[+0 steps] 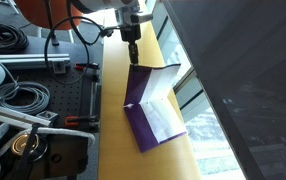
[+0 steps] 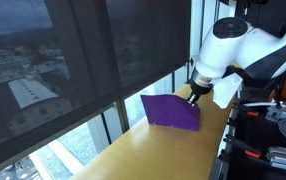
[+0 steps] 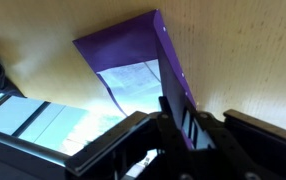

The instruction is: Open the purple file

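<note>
Midway along the narrow yellow table (image 1: 115,95), letting go of the purple file's cover (image 1: 151,80) with the gripper (image 1: 131,58). Opening the fingers (image 3: 169,112) at the cover's free edge, as seen in the wrist view, with the purple sheet running between them. Leaving that cover lifted clear of the lower leaf, tilting steeply, and showing nearly upright from its outer side in an exterior view of the purple file (image 2: 171,112). Resting the lower leaf flat on the table, spanning most of the width between the two long edges, with one corner sitting close to the window-side long edge. Exposing white paper (image 1: 163,116) on the lower leaf, lying inside a purple border. Showing the same paper (image 3: 131,78) in the wrist view under the raised cover (image 3: 133,48), with bare yellow table on either side. Reaching down with the white arm (image 2: 228,48) from above the long edge away from the window (image 2: 83,80), gripper (image 2: 194,98) pointing downward at the cover's top. Lying beyond that same long edge, off the table, black cables (image 1: 13,40) coiling on a perforated bench (image 1: 58,95).
</note>
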`<state>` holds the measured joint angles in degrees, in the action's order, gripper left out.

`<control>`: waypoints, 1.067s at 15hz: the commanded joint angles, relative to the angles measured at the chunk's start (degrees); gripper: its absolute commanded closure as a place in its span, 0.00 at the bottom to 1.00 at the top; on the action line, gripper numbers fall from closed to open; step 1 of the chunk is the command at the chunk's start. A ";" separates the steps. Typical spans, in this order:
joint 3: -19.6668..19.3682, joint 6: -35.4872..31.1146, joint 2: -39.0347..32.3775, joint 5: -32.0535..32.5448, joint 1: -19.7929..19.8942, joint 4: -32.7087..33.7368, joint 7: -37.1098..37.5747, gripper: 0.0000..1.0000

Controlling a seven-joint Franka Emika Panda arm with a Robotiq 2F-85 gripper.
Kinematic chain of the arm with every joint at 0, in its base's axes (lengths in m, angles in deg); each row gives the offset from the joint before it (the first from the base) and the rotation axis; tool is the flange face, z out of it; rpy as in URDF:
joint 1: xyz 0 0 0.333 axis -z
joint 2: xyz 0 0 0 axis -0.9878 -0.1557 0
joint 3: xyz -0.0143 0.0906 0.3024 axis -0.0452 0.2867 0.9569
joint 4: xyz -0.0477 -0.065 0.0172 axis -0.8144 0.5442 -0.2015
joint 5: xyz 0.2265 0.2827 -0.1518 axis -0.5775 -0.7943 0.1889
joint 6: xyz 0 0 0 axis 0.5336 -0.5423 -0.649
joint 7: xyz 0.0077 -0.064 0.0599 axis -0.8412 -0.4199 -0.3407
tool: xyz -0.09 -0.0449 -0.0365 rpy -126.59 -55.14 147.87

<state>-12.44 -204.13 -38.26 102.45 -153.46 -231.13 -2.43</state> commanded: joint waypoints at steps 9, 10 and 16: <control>-0.28 -3.52 7.32 0.53 0.12 -3.45 -2.63 0.00; 0.07 -3.78 8.64 0.17 0.53 -3.69 -3.95 0.00; 1.74 -7.47 20.37 -3.33 9.84 -9.08 -22.15 0.00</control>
<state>-12.35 -209.20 -27.66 101.71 -150.29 -234.81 -13.28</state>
